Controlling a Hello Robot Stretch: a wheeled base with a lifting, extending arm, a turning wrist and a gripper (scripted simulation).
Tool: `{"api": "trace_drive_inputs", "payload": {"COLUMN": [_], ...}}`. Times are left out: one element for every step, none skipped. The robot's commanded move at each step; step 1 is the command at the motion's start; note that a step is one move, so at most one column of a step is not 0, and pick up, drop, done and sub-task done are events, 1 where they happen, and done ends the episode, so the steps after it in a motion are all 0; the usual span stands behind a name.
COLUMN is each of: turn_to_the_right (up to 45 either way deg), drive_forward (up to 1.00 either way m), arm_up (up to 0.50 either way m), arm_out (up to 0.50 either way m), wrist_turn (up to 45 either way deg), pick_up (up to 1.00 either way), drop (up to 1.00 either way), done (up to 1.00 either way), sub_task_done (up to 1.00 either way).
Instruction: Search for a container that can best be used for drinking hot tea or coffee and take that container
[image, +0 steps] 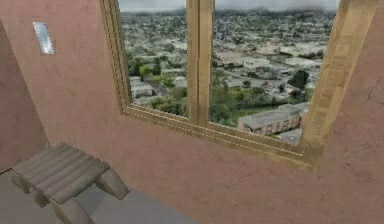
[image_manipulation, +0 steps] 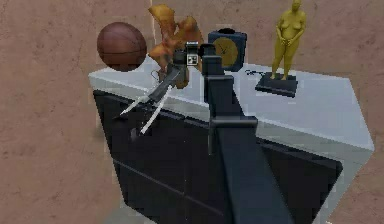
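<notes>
1. In the forward view, a small bright rectangle (image: 43, 37) hangs on the pink wall at the left. A slatted wooden seat (image: 60, 175) stands on the floor below it, and a wide window (image: 225, 60) to the right looks over a city.
2. In the arm side view, a white-topped bench (image_manipulation: 320, 105) with a dark front carries a row of things. At its left end sits a brown basketball (image_manipulation: 122, 45).
3. Just right of the ball stands an orange figure (image_manipulation: 170, 28). My jaws lie in front of it, pointing down and left past the bench's front edge. They are apart. They hold nothing.
4. My arm (image_manipulation: 235, 140) rises from the bottom edge to the bench top. Just right of its far end stands a dark squat object (image_manipulation: 228, 48) with a yellowish mark. I cannot make out a handle on it, and I cannot tell what it is.
5. If the cup is a mug, I expect it to be stiff, fairly light, glazed and slippery, and breakable if knocked down. I would take it low across the body, or by a handle if one faces me.
6. Farthest right, a gold statue (image_manipulation: 290, 42) stands on a dark base near the squat object, so any approach should avoid brushing it.
</notes>
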Motion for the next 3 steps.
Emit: {"api": "trace_drive_inputs", "payload": {"turn_to_the_right": [0.0,0.0,0.0], "drive_forward": [0.0,0.0,0.0], "arm_up": [0.0,0.0,0.0], "arm_out": [0.0,0.0,0.0], "wrist_turn": [45.0,45.0,18.0], "pick_up": [0.0,0.0,0.0], "drop": [0.0,0.0,0.0], "done": [0.0,0.0,0.0], "sub_task_done": [0.0,0.0,0.0]}}
